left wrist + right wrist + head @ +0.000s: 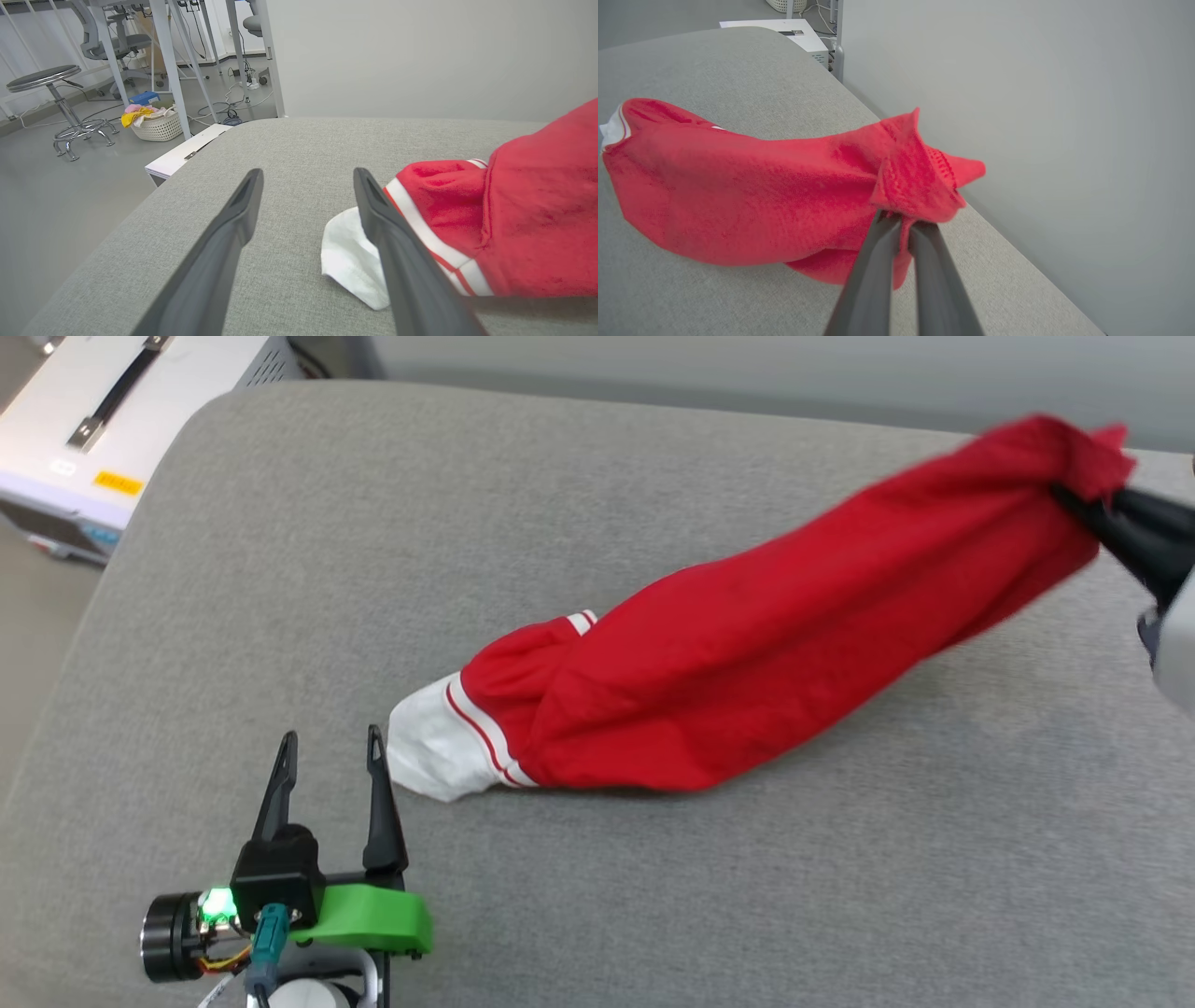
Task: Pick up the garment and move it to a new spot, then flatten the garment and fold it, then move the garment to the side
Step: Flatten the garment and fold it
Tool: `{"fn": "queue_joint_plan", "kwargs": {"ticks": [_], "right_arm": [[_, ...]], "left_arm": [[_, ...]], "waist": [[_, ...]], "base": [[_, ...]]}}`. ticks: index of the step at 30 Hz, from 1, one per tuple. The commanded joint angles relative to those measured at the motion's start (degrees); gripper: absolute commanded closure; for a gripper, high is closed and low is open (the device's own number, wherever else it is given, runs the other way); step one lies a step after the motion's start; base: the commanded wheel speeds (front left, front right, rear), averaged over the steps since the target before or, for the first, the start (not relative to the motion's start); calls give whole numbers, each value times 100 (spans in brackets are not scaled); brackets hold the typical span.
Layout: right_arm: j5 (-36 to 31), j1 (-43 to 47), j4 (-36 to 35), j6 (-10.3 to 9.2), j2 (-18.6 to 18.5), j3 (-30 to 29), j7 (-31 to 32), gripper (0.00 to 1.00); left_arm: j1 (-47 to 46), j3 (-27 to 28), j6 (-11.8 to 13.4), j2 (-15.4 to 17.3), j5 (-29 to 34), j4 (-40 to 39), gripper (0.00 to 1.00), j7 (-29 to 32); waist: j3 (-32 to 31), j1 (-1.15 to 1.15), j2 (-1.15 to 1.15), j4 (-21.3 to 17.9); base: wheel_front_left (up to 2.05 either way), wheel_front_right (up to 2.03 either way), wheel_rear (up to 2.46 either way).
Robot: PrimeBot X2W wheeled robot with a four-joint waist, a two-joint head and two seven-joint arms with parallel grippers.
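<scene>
Shirt (747,681) trails from my right gripper (1069,499), which pinches its red end; my left gripper (331,739) stands spread beside the sleeve (425,751).

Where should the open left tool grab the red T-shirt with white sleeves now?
Probably the white sleeve cuff of the red T-shirt, lying loose on the grey fabric surface just right of the left tool. Come in low from the cuff's free end; the right tool pinches the raised far end.
</scene>
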Motion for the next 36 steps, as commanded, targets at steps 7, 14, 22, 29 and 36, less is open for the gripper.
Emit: {"fn": "queue_joint_plan", "kwargs": {"ticks": [7, 14, 22, 29, 36], "right_arm": [[-190, 2712, -154, -4, 253, -1685, -78, 100], [-767, 4928, -182, -4, 1259, -3115, 176, 100], [-1076, 6405, 361, -4, 2330, -3944, 558, 100], [-1137, 6578, 867, -4, 2628, -3956, 537, 100], [-1401, 6119, 38, -4, 2736, -4601, -116, 0]], "left_arm": [[256, 139, -26, 87, 49, 52, 0, -33], [258, 182, -52, 90, 75, 29, 0, -33], [183, 159, -96, 81, 104, 41, 0, -33], [144, 136, -120, 80, 128, 77, 0, -33], [202, 138, -118, 115, 152, 89, 0, -33]], "waist": [[-457, 0, 0, -645], [-405, 0, 0, -760], [-320, 0, 0, -718], [-289, 0, 0, -672], [-396, 0, 0, -691]], "base": [[0, 0, 0], [0, 0, 0], [0, 0, 0], [0, 0, 0], [0, 0, 0]]}}
